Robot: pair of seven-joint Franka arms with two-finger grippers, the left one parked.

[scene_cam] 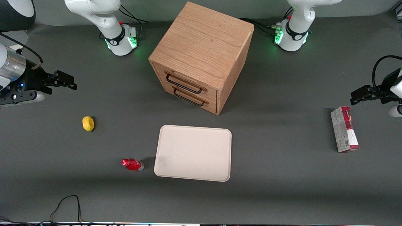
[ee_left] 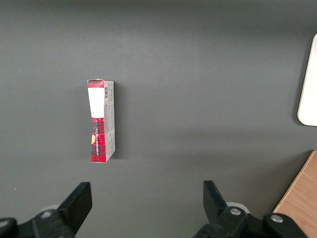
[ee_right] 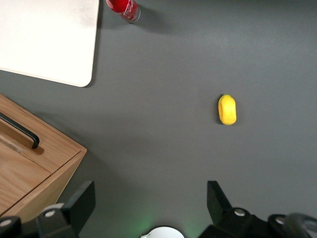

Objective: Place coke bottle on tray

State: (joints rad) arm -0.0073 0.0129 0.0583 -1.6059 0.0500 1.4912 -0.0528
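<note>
Hand (scene_cam: 67,82) open and empty, high above the worktop (scene_cam: 282,188); coke bottle (scene_cam: 132,164) stands upright well apart, nearer the front camera, beside the tray (scene_cam: 193,153).

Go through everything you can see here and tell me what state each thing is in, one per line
coke bottle: standing upright on the table, beside the tray, cap on
tray: flat on the table, nothing on it
gripper: open, holding nothing, at the working arm's end of the table
cabinet: both drawers shut
lemon: loose on the table
carton: lying flat, toward the parked arm's end
</note>
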